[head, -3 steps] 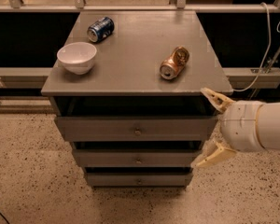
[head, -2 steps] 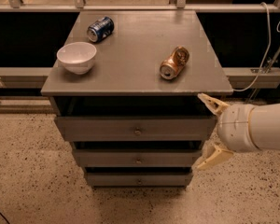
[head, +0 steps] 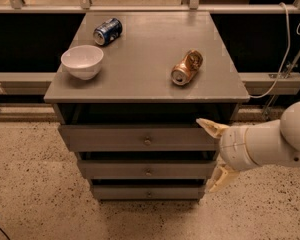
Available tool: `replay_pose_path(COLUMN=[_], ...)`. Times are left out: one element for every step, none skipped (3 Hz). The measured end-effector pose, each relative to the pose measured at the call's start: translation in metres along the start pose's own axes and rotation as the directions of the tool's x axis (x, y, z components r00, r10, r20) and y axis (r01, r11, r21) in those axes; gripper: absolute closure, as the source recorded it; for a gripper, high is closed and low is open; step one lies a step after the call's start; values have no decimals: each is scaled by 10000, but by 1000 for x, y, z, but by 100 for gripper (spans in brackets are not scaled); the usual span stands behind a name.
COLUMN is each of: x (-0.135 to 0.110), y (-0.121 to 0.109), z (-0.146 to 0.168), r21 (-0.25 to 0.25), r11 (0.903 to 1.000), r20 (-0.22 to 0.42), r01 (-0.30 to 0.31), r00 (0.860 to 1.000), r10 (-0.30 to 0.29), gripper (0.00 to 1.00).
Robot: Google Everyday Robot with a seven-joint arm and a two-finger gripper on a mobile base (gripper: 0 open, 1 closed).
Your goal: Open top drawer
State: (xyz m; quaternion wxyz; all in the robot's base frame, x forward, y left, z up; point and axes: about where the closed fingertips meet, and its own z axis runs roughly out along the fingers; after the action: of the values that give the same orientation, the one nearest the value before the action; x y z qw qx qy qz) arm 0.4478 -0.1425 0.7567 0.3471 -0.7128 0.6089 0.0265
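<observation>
Speckled floor (head: 25, 199) is spreading below, dark panels (head: 25, 49) are lining the back, a white cable (head: 286, 44) is hanging up right of the tool (head: 206, 155).

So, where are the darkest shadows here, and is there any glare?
Camera view: darkest in the gap above the top drawer; soft sheen on the bowl and copper can; the open gripper, by the drawer's right end, is evenly lit.

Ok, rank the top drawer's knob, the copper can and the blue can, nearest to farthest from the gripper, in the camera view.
The gripper, open, sits at the right end of the top drawer.
1. The knob, at that drawer's centre.
2. The copper can, tabletop front right.
3. The blue can, back left.
</observation>
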Motion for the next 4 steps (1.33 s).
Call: replay_pose_path(x=[16,32,54,74], y=[0,-14,-35,-52], z=[25,47,66,86], r21=[-255,-161,12,-82], r11=[9981,9951,9950,9971], r20=[-232,-538,-880,-1139], r01=[558,976,1000,761], r00=[9981,9937,9911,9905], r10=[-564,-983,-995,-766], gripper=[0,0,0,0])
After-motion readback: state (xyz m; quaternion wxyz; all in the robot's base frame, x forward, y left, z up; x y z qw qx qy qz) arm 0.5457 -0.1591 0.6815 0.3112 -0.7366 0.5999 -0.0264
